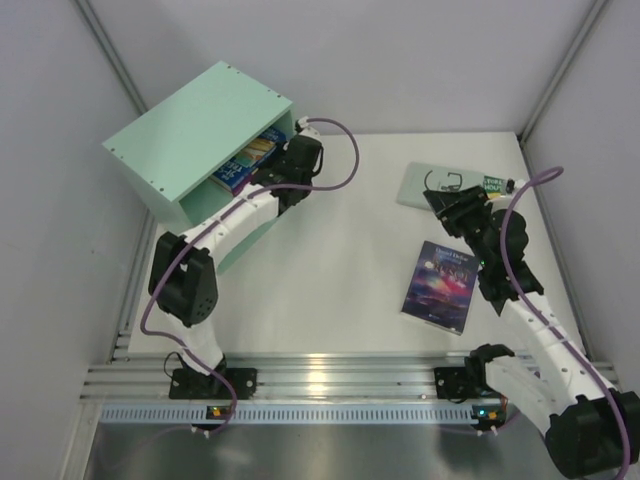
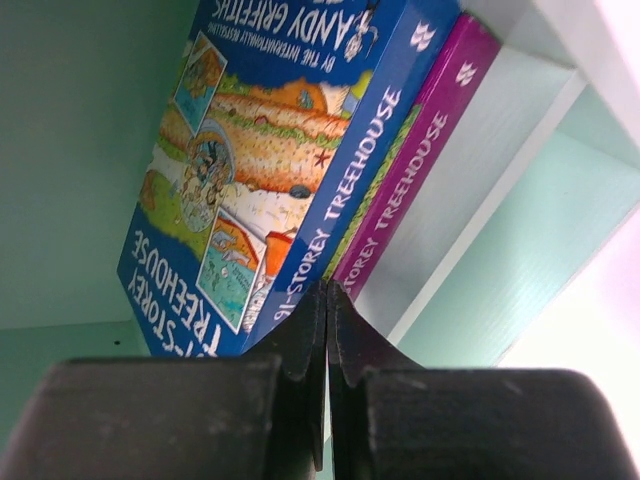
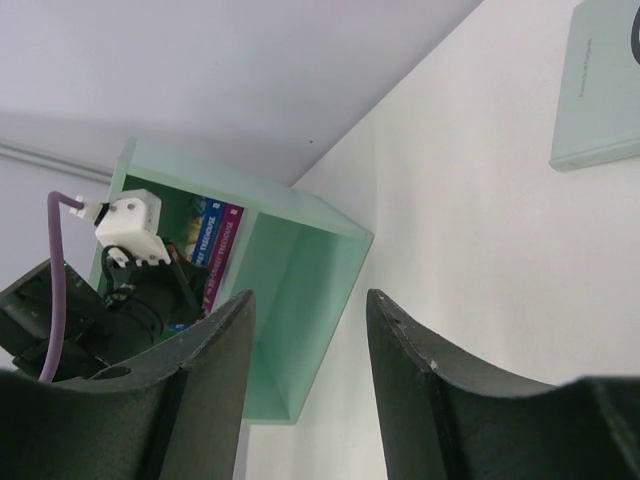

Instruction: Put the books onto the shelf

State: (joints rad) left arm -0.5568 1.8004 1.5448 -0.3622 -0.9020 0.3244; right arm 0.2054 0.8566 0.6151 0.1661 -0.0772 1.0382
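Looks like the right arm's job: the pale green book lies flat at the far right, long side running left-right, right by the right gripper, spread and empty, while the left gripper sits pressed shut over at the shelf.

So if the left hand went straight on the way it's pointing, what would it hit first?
Probably the spine of the blue book, lying flat in the shelf just ahead of the shut left hand. The magenta book under it looks about as close.
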